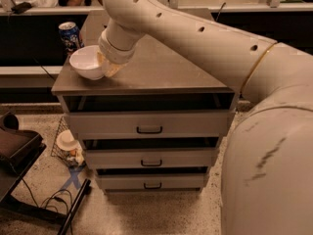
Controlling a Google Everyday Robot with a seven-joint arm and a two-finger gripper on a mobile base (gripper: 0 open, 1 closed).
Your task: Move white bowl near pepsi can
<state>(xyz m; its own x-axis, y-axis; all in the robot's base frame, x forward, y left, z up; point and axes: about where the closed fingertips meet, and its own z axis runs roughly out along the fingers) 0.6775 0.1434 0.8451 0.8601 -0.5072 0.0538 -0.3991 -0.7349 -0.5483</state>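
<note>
- found the white bowl point(87, 62) upright on the near left part of the cabinet top point(161, 72), close to the left edge.
- saw the pepsi can point(70, 35) standing upright just beyond the white bowl on its far left side, by the left edge of the cabinet top.
- could not tell whether the pepsi can and the white bowl touched or stood a sliver apart.
- placed the gripper point(110, 66) against the right side of the white bowl, low over the cabinet top and mostly hidden under the wrist.
- could not tell whether the gripper was clamped on the rim or only rested against it.
- traced the arm point(195, 33) from the near right, over the cabinet top, down to the white bowl.
- counted three drawers point(149, 126) in the cabinet front, each with a dark handle.
- noticed a wire basket point(59, 153) on the floor left of the cabinet, with a white cup point(66, 140) in it.
- made out a blue tape cross point(74, 177) on the floor just near of the wire basket.
</note>
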